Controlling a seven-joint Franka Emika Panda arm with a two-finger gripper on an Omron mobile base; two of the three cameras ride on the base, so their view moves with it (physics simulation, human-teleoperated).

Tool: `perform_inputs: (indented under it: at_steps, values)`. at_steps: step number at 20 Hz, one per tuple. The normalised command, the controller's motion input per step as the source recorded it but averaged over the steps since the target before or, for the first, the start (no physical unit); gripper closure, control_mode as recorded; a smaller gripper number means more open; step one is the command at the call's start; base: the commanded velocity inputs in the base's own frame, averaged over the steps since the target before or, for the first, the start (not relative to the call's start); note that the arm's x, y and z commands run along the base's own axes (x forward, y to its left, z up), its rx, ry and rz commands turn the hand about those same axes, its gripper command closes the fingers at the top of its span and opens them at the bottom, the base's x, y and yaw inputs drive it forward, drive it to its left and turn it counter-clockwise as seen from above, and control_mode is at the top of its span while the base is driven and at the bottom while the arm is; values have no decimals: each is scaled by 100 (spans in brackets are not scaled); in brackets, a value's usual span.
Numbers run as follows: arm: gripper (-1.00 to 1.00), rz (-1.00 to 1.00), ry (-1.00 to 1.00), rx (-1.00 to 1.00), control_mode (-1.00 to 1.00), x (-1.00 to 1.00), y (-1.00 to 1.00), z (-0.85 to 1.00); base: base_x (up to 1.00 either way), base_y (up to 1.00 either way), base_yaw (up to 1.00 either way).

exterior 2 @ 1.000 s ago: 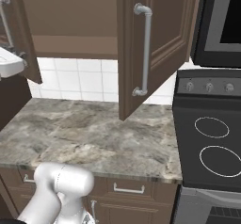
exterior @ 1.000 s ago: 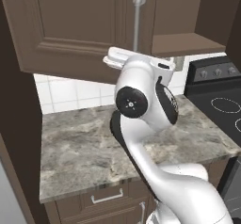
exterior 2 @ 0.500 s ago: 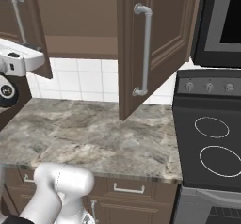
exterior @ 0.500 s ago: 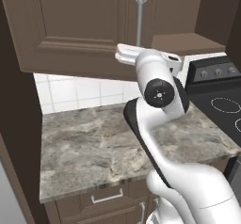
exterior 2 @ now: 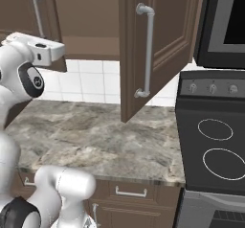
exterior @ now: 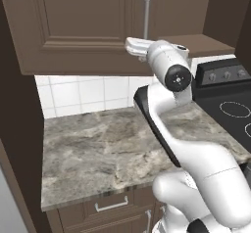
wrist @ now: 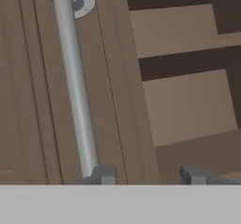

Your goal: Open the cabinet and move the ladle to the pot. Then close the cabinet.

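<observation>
The cabinet (exterior: pixel 83 26) is the dark brown upper wall unit. Its right door (exterior 2: pixel 162 40) stands swung wide open, with a silver bar handle (exterior 2: pixel 149 50). My gripper (exterior: pixel 130 46) is raised at the lower end of the left door's handle (exterior: pixel 145 14), and that door appears swung out a little. In the hand view this handle (wrist: pixel 75 86) runs down to my left fingertip (wrist: pixel 104 174), and bare brown shelves (wrist: pixel 188 105) show to its right. My gripper (wrist: pixel 148 175) is open with nothing between its fingers. The ladle and the pot are out of view.
A grey marbled counter (exterior 2: pixel 95 136) lies under the cabinet, with a white tile backsplash (exterior: pixel 83 92) behind it. A black stove (exterior 2: pixel 215 145) stands at the right. Lower drawers with short handles (exterior 2: pixel 130 192) run along the front. The open right door overhangs the counter.
My arm has swung right and up, and the left door has swung toward closed along with the hand. The fingers have narrowed slightly.
</observation>
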Motion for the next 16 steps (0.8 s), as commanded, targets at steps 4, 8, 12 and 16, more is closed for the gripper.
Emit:
perform_inputs:
  at_steps: [4, 8, 12, 16]
  values:
    - [-100, 6, 0, 0, -100, 87, 0, 19, 0, 0, 0]
    - [-100, 5, 0, 0, -100, 70, 0, 17, 0, 0, 0]
    - [-100, 4, 0, 0, -100, 36, 0, 16, 0, 0, 0]
    - [-100, 3, 0, 0, -100, 35, 0, 17, 0, 0, 0]
